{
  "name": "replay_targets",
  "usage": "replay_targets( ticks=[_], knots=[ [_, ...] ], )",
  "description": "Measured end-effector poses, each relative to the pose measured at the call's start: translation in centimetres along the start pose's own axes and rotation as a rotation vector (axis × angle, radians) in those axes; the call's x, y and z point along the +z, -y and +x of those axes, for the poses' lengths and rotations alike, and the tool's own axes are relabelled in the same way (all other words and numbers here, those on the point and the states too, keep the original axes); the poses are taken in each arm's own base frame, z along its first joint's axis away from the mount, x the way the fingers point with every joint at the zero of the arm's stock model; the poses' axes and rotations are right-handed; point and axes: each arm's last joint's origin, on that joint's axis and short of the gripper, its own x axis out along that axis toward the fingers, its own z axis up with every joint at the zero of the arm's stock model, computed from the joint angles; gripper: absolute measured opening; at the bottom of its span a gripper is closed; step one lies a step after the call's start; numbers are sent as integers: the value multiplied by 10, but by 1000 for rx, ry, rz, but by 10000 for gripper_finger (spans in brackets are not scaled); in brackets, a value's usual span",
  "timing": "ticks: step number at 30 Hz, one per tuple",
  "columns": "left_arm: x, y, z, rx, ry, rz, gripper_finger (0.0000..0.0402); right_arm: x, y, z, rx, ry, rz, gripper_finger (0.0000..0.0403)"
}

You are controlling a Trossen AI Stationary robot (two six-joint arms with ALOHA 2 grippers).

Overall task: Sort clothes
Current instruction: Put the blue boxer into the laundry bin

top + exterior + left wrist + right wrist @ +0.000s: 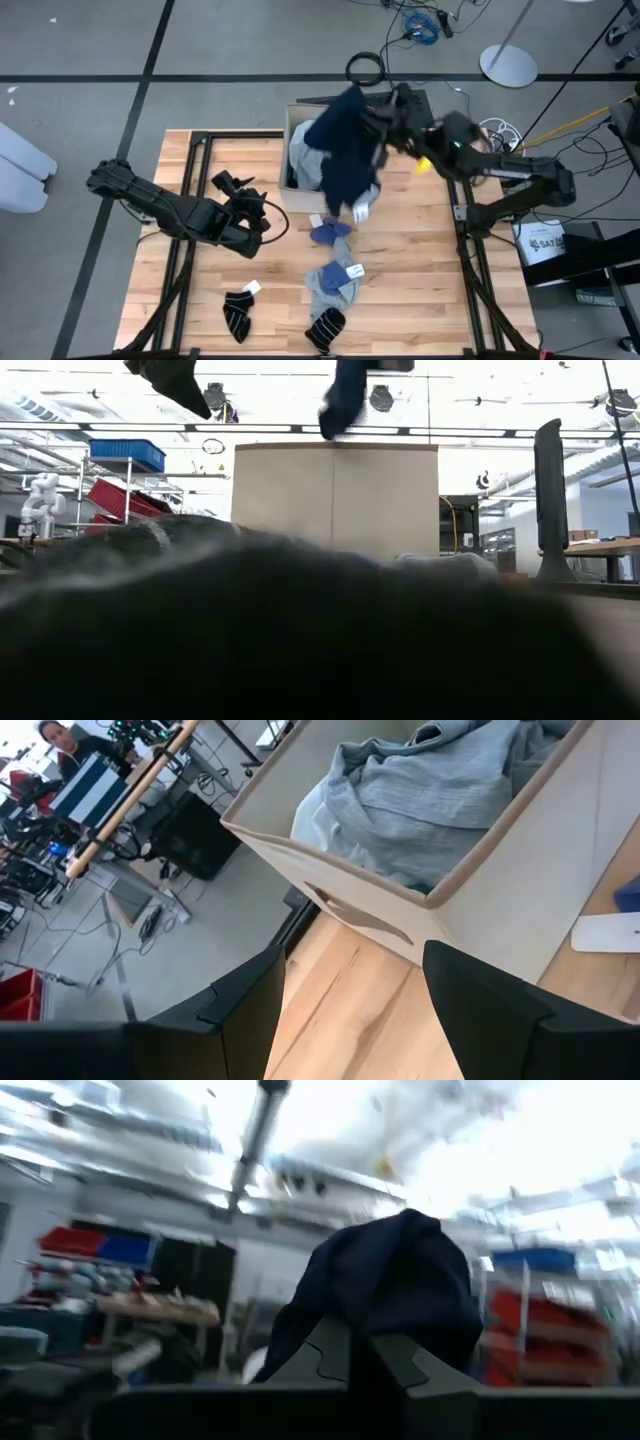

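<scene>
A navy garment (345,150) hangs above the beige fabric box (293,120) at the table's far middle, with my right gripper (385,125) shut on it. A grey top (430,810) lies bunched inside the box. My left gripper (350,1010) stands open over the table left of the box, nothing between its fingers. On the wood nearer the front lie a small blue piece (328,233), a grey-blue piece (335,280) and two black white-striped socks (240,312) (325,328). My right gripper pinches a bunched fold of the navy garment (390,1295) between its two shut fingers. The fingers come from the table's right, slanting upward. The cloth drapes over the fingertips and hangs slack below them, its lower end (335,420) clear above the box's rim.
The box (335,495) stands upright with its open top up. White tags (352,270) lie beside the small clothes. Dark cloth close to the low camera hides most of the tabletop in that view. Bare wood (420,260) lies at the right and left front.
</scene>
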Motion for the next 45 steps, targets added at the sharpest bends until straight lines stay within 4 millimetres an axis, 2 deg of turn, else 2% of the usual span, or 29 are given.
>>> replay_targets(
  ticks=[8, 11, 17, 22, 28, 33, 39, 45],
  knots=[
    [3, 3, 0, -18, 18, 9, 248, -53, 50, 40, -144, -251, 67, 0],
    [3, 3, 0, -18, 17, 10, 248, -78, 66, 49, -200, -359, 128, 0],
    [3, 3, 0, -30, 7, 12, 248, -137, 80, 45, -195, -656, 146, 0],
    [3, 3, 0, -32, 6, 12, 248, -165, 90, 26, -193, -944, 81, 0],
    [3, 3, 0, -32, 6, 10, 248, -175, 94, 2, -243, -1226, -48, 0],
    [3, 3, 0, -33, 6, 4, 248, -175, 98, -9, -364, -1349, -195, 0],
    [3, 4, 0, -40, 7, -6, 248, -173, 93, -7, -458, -1354, -308, 0],
    [3, 4, 0, -51, 0, -7, 248, -151, 72, 2, -365, -1404, -356, 0]
  ],
)
